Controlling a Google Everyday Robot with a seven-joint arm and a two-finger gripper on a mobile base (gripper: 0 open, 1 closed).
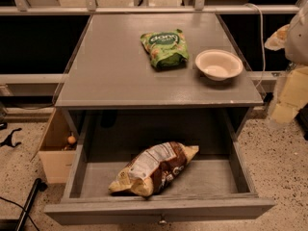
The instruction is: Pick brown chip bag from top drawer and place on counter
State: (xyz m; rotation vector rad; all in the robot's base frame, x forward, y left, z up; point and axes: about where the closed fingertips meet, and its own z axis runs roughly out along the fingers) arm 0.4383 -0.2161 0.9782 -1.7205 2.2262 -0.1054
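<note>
The brown chip bag [155, 169] lies on its side in the open top drawer [159, 208], white label panel up, pale yellow ends pointing left-front and right-back. The drawer is pulled fully out below the counter [115, 71]. My gripper [285, 102] appears as a blurred pale shape at the right edge of the camera view, above and to the right of the drawer. It is well apart from the bag and nothing shows in it.
A green bag [165, 47] and a white bowl [218, 64] sit on the back right of the counter. An open cardboard box [57, 150] stands on the floor left of the cabinet. A white cable [262, 37] hangs at the counter's right.
</note>
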